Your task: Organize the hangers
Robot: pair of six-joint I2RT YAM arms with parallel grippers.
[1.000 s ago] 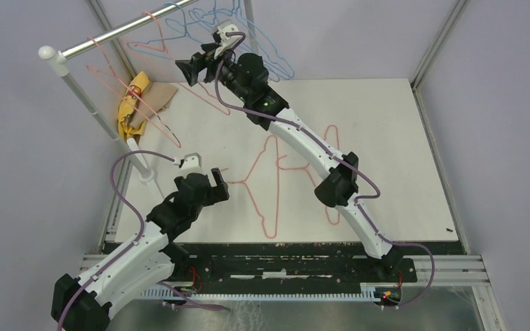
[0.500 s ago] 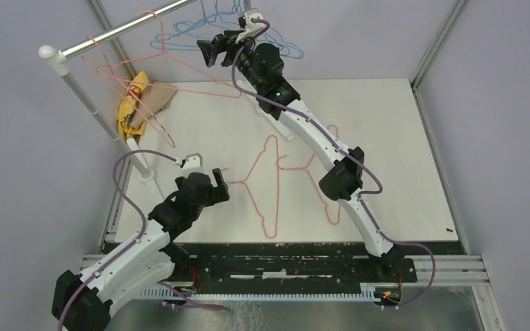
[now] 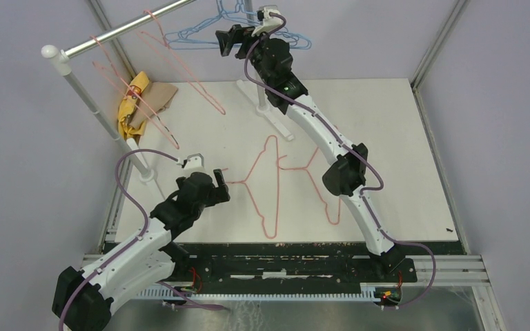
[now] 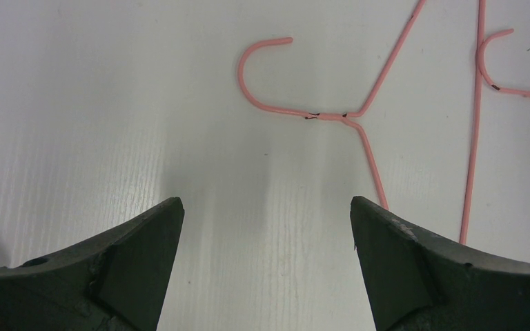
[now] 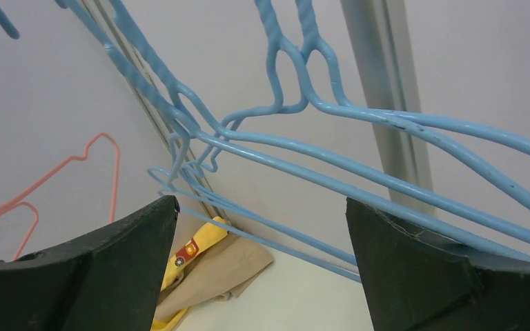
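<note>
A: left gripper [image 4: 266,207] status?
B: jaws wide, nothing between them. It hovers low over the table [image 3: 400,138], its camera angled down at the hook of the nearer pink hanger [image 4: 324,116]. My read: lined up for a pick at the neck, where the wire is twisted and stiffest
A: what's loose on the table?
B: two lie flat side by side, hooks pointing left. The second pink hanger [image 3: 308,167] is just right of the first, partly under the right arm [image 3: 317,134]. Neither is on the rail, so those are the work left
A: further back?
B: yellow-and-brown cloth [image 3: 138,93] bunched by the left pole [image 3: 86,98]. The silver rail [image 3: 131,25] above carries pink hangers [image 3: 200,87] on its left part and blue hangers [image 5: 386,117] toward the far right. Looks like sorting by colour
A: right gripper [image 5: 261,203]?
B: up at rail height, jaws fully apart, empty. Blue wires cross just ahead of it, not between the jaws as far as I can tell. Probably reaching in to grab them
A: risk?
B: the blue wires overlap and tangle; a nudge could drag one off
</note>
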